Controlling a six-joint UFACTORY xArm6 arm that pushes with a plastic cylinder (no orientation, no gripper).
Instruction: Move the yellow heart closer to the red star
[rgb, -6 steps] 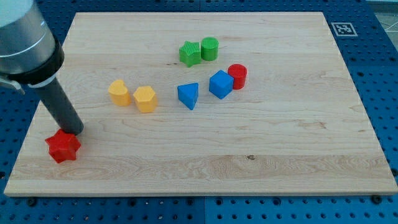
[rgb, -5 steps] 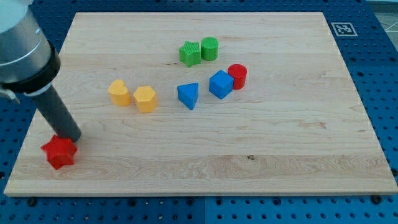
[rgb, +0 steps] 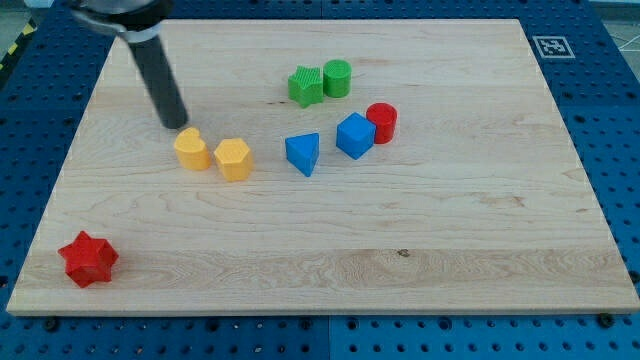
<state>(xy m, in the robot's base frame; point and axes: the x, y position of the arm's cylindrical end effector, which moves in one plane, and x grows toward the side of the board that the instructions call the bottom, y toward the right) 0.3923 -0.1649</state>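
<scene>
My tip (rgb: 178, 124) is sitting just above the yellow heart (rgb: 192, 149) at the view's upper left — no pincer here, only a plain dark rod. The yellow hexagon (rgb: 233, 159) is lying just beside the heart on its right. The red star (rgb: 88, 259) is resting well apart, near the bottom-left corner of the pale wooden board (rgb: 450, 250). Between heart and star the grained wood is lying bare. Further right, a blue triangle (rgb: 303, 153), blue cube (rgb: 354, 135) and red cylinder (rgb: 381, 122) are clustering — above them a green star (rgb: 306, 86) and green cylinder (rgb: 337, 77) are touching.
</scene>
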